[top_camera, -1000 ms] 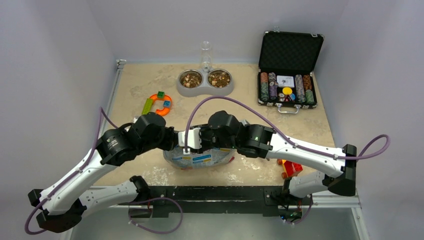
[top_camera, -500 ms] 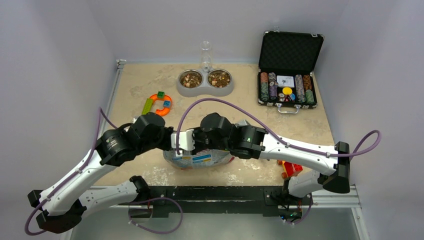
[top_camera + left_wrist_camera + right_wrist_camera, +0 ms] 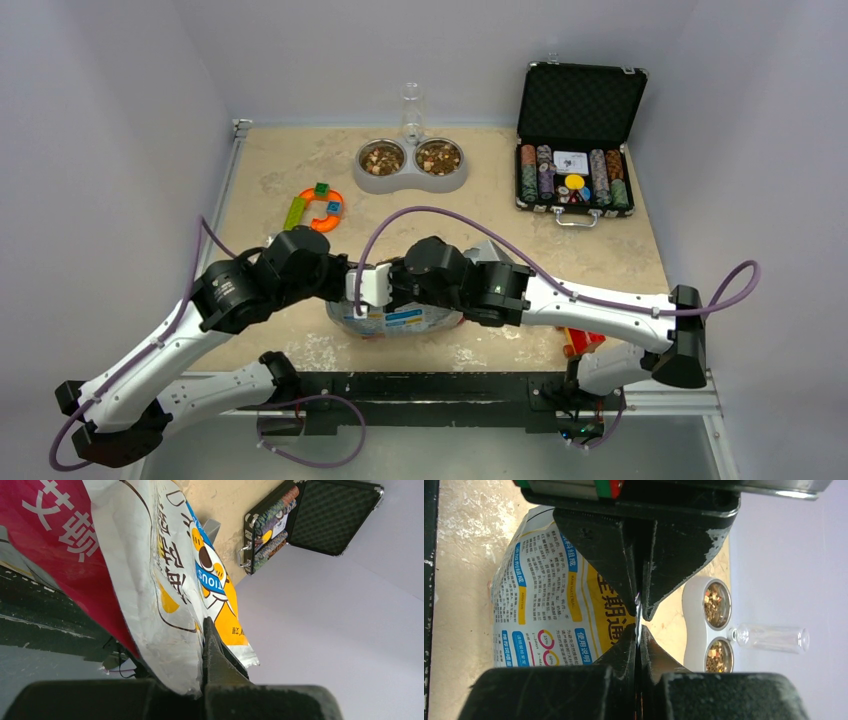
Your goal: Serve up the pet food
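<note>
The pet food [image 3: 383,158] is brown kibble filling both cups of a grey double bowl [image 3: 410,182] at the back of the table; the right wrist view also shows the pet food [image 3: 713,605]. A white, pink and yellow foil bag [image 3: 400,318] stands near the front edge between the arms. My left gripper [image 3: 204,625] is shut on the bag's [image 3: 150,580] top edge. My right gripper [image 3: 639,630] faces it tip to tip and is shut on the same thin edge of the bag [image 3: 549,595].
An open black case of poker chips [image 3: 575,170] stands at the back right. An orange and green toy [image 3: 318,205] lies at the left. A red toy [image 3: 582,335] sits under my right arm. A clear bottle [image 3: 411,105] stands upright behind the bowl.
My right arm has shifted left toward the left gripper, and its jaws have shut on the bag's edge. The left arm and the bag have stayed put.
</note>
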